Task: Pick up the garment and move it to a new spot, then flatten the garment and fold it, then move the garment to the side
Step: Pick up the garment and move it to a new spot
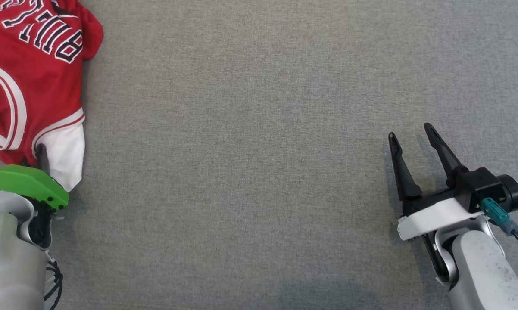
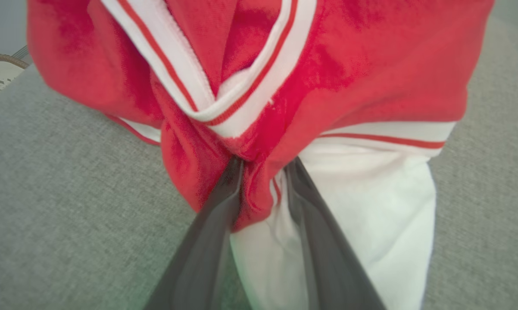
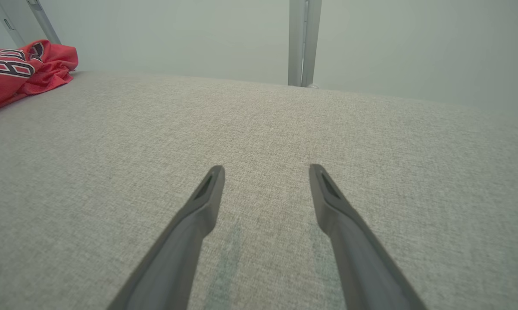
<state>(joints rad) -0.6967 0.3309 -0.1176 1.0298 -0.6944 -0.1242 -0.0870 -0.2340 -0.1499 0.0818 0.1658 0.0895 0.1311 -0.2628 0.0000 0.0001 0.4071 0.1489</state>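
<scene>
The garment (image 1: 30, 86) is a red jersey with white and red trim, dark lettering and a white inner layer, lying crumpled at the far left of the grey surface (image 1: 250, 150). My left gripper (image 2: 263, 165) is shut on a bunched fold of the garment (image 2: 349, 64) near its trimmed edge, and the red cloth puckers between the two dark fingers. In the head view the left gripper (image 1: 35, 161) sits under its green wrist cover at the garment's near edge. My right gripper (image 1: 410, 132) hovers open over bare fabric at the right, holding nothing. The right wrist view shows the right gripper (image 3: 266, 168) and the garment (image 3: 22, 69) far off to the left.
The grey woven surface spreads wide between the two arms. A metal post (image 3: 304, 43) stands beyond its far edge against a pale wall. A wicker-edged object (image 2: 0, 60) shows past the surface's edge in the left wrist view.
</scene>
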